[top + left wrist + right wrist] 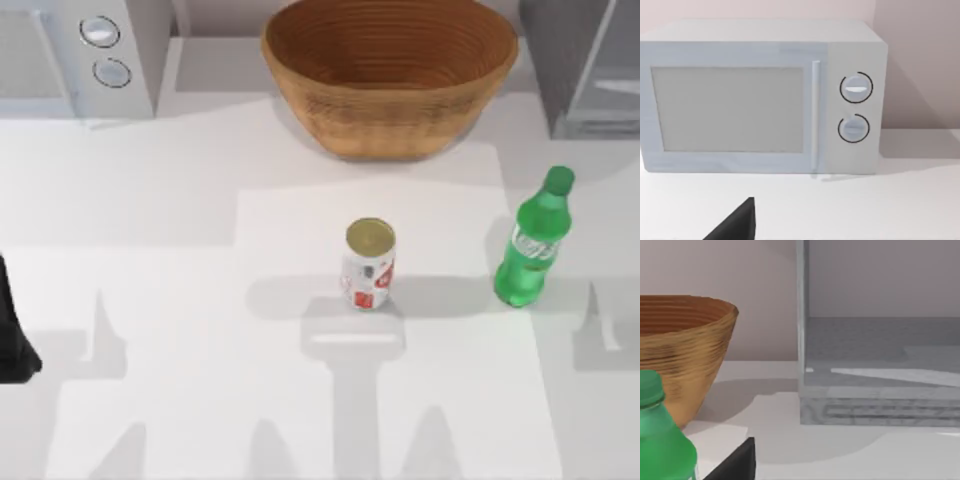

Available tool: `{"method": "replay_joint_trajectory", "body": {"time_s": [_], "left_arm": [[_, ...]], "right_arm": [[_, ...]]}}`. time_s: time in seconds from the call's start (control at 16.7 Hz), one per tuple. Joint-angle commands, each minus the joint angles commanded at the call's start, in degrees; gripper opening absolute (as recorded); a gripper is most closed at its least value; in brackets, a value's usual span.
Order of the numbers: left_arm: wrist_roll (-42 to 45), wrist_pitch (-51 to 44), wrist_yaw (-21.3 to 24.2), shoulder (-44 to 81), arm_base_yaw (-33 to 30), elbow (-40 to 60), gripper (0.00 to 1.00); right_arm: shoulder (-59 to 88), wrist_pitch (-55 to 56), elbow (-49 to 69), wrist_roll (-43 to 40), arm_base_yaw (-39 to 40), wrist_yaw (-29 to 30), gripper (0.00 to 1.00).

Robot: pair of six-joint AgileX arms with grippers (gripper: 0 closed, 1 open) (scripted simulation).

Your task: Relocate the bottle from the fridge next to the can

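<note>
A green soda bottle (534, 243) stands upright on the white bench (180, 300), out in front of the grey fridge (590, 65) at the back right corner and well to the right of the white-and-red can (369, 264) at mid-bench, with open bench between the two. A woven wooden bowl (390, 75) sits at the back centre and a light-grey microwave (80, 55) with two round knobs at the back left. The left arm (12, 330) rests at the bench's left edge, its wrist camera facing the microwave; the right wrist camera looks past the bottle's cap toward the bowl and the fridge's open interior. Whether either hand is wide, narrow or holding anything cannot be told — a dark sliver is all that enters each wrist view. By the look of it the bottle is already out of the fridge but not yet beside the can; the next move calls for the right arm to grip the bottle's body and carry it leftward, setting it down upright close to the can without toppling either.
</note>
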Motion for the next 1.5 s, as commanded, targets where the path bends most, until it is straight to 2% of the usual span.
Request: {"method": "replay_joint_trajectory", "body": {"time_s": [0.3,0.72,0.9,1.14,1.5], "left_arm": [[0.0,0.0,0.0,0.0,0.0,0.0,1.0],[0.0,0.0,0.0,0.0,0.0,0.0,1.0],[0.0,0.0,0.0,0.0,0.0,0.0,1.0],[0.0,0.0,0.0,0.0,0.0,0.0,1.0],[0.0,0.0,0.0,0.0,0.0,0.0,1.0]], "right_arm": [[-11.41,-9.7,-0.19,-0.84,-4.59,-2.49,1.0],[-12.01,-10.29,0.03,-0.88,-4.67,-2.58,1.0],[-14.81,-14.01,2.35,-0.96,-4.85,-2.43,1.0],[-22.81,-27.29,8.94,-1.1,-4.99,-2.37,1.0],[-38.87,-57.79,22.06,-1.32,-4.93,-2.59,1.0]]}}
